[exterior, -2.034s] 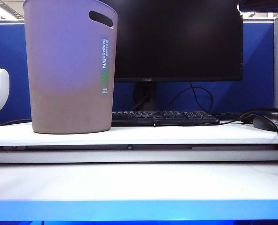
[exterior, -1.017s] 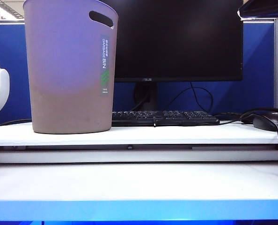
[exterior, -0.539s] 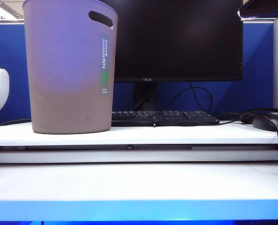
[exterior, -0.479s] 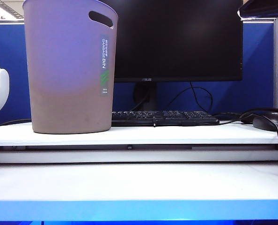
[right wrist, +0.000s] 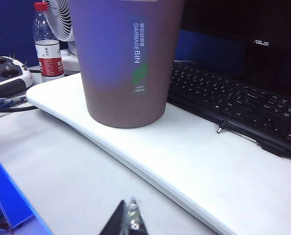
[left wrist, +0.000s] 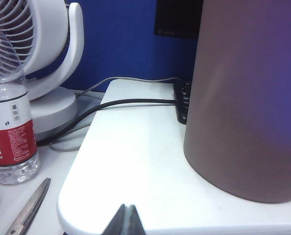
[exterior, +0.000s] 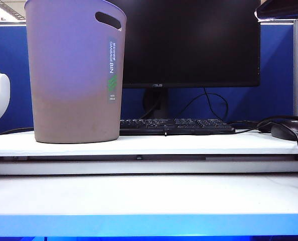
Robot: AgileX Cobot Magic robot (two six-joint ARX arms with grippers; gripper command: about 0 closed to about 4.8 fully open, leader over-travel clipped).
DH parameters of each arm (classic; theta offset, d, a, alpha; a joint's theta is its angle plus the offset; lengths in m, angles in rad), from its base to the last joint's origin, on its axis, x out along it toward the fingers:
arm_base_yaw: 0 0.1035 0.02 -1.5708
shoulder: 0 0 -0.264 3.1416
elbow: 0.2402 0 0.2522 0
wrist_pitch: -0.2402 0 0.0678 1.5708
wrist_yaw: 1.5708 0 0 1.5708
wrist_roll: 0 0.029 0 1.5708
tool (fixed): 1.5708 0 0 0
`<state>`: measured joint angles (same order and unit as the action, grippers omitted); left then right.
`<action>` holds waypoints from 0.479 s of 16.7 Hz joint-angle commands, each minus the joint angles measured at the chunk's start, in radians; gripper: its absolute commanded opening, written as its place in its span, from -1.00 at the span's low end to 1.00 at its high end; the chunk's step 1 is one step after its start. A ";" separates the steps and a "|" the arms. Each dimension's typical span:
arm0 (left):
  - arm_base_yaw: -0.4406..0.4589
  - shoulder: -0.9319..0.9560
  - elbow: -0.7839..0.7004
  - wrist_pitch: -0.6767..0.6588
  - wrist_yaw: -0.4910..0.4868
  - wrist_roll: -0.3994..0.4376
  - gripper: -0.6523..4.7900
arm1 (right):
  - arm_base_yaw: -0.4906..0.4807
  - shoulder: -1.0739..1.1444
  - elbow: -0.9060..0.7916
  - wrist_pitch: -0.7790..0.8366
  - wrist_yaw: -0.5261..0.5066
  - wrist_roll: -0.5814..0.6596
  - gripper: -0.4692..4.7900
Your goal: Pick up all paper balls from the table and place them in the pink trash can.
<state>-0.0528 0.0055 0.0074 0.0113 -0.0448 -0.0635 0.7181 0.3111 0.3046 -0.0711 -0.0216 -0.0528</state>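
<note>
The pink trash can point(exterior: 76, 75) stands upright on the raised white tier of the table point(exterior: 149, 196), at the left. It fills one side of the left wrist view point(left wrist: 248, 98) and shows its label in the right wrist view point(right wrist: 126, 58). No paper balls are in view. My left gripper point(left wrist: 126, 208) is shut and empty, hovering at the rounded edge of the tier beside the can. My right gripper point(right wrist: 129, 203) is shut with nothing in it, over the lower table surface in front of the can. Neither gripper shows in the exterior view.
A black monitor point(exterior: 189, 42), keyboard point(exterior: 176, 125) and mouse point(exterior: 292, 129) with cables sit right of the can. A white fan point(left wrist: 42, 54), a water bottle point(left wrist: 8, 122) and scissors point(left wrist: 28, 208) lie beyond the tier's left end. A remote controller point(right wrist: 6, 73) is nearby.
A dark shape in the upper right corner of the exterior view sank slightly early on; since then nothing has visibly moved.
</note>
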 commanded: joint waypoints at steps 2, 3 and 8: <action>-0.001 -0.002 0.000 0.013 0.005 0.029 -0.78 | 0.001 0.000 0.005 0.012 0.000 -0.001 -0.84; -0.001 -0.002 0.000 0.013 0.005 0.031 -0.78 | 0.001 0.000 0.005 0.011 0.000 -0.001 -0.84; 0.000 -0.002 0.000 0.012 0.003 0.029 -0.78 | 0.001 0.000 0.005 0.012 0.000 -0.001 -0.84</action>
<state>-0.0532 0.0055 0.0071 0.0113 -0.0444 -0.0380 0.7181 0.3111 0.3046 -0.0711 -0.0216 -0.0528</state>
